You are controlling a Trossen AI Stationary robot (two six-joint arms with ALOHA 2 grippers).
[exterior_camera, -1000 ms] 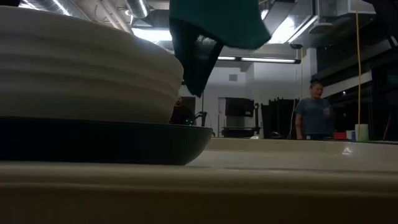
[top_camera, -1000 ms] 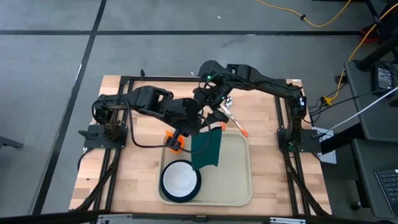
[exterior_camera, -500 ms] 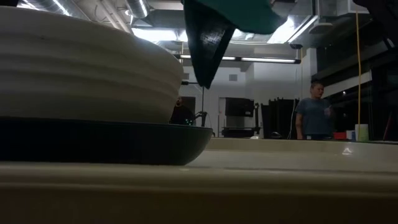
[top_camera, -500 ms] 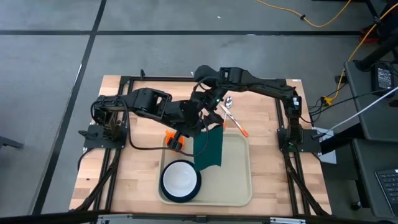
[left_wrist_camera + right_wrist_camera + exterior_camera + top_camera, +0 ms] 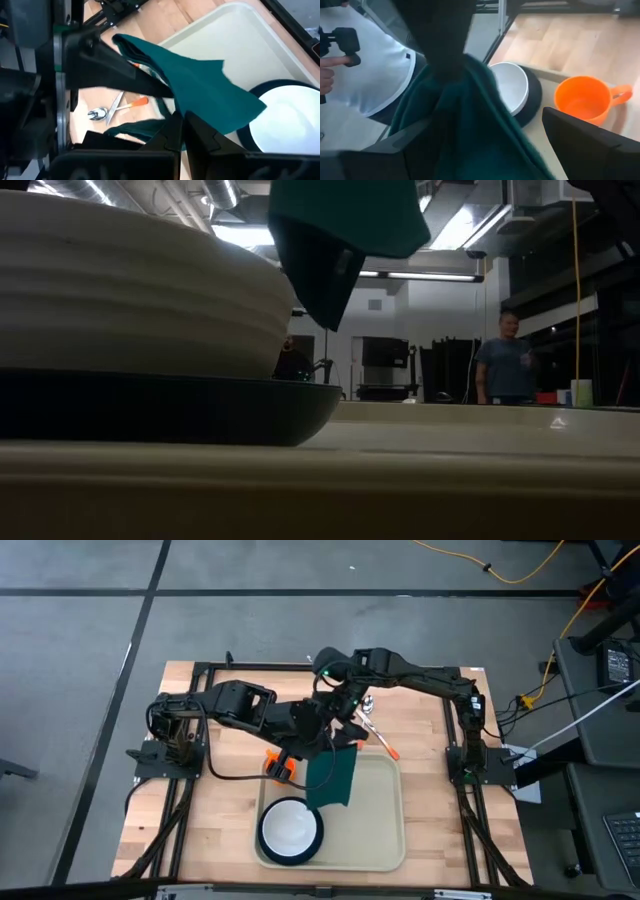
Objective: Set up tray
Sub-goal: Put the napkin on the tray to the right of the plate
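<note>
I find the tray [image 5: 375, 815] lying at the near middle of the tabletop [image 5: 230, 810], toward the right; a white bowl [image 5: 290, 828] on a dark plate [image 5: 266, 844] sits in its near left corner. A green napkin [image 5: 335, 775] hangs in the air over the tray's far left part, clear of the tray floor in the low view. The left claw [image 5: 325, 745] and the right claw [image 5: 340, 730] meet at the napkin's upper edge; each wrist view shows cloth pinched between that arm's own fingers, so I judge both closed on the napkin. An orange cup [image 5: 281, 765] stands in the tray's far left corner; a spoon [image 5: 369, 703] and an orange-handled utensil [image 5: 380, 743] lie beyond the far edge. Risks I note: the hanging corner could drape onto the bowl; uneven release could unfold the cloth; the two arms, crowded together, could foul each other or knock the cup.
</note>
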